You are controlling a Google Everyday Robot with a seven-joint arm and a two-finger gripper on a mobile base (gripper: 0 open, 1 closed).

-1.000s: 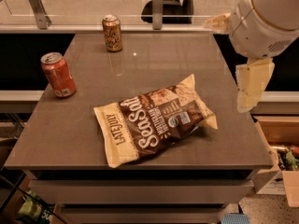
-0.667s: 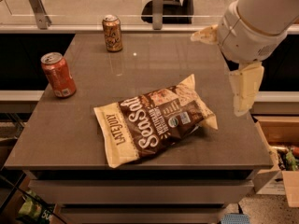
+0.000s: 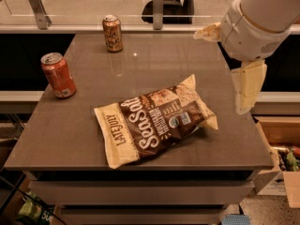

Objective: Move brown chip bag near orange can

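The brown chip bag [image 3: 157, 118] lies flat on the grey table [image 3: 70, 130], near its front middle, with white "Sea Salt" lettering facing up. The orange can [image 3: 112, 33] stands upright at the table's far edge, left of centre, well apart from the bag. My gripper [image 3: 228, 60] hangs above the table's right edge, to the right of and above the bag. It is open and empty: one cream finger [image 3: 207, 32] points left, the other finger [image 3: 248, 86] points down.
A redder can with a white label patch [image 3: 58, 75] stands near the table's left edge. A glass rail with metal posts [image 3: 158, 6] runs behind the table. A cardboard box [image 3: 281, 163] sits on the floor at the right.
My gripper has shifted a little left toward the table's right edge, with its fingers still spread. The bag and both cans have not moved.
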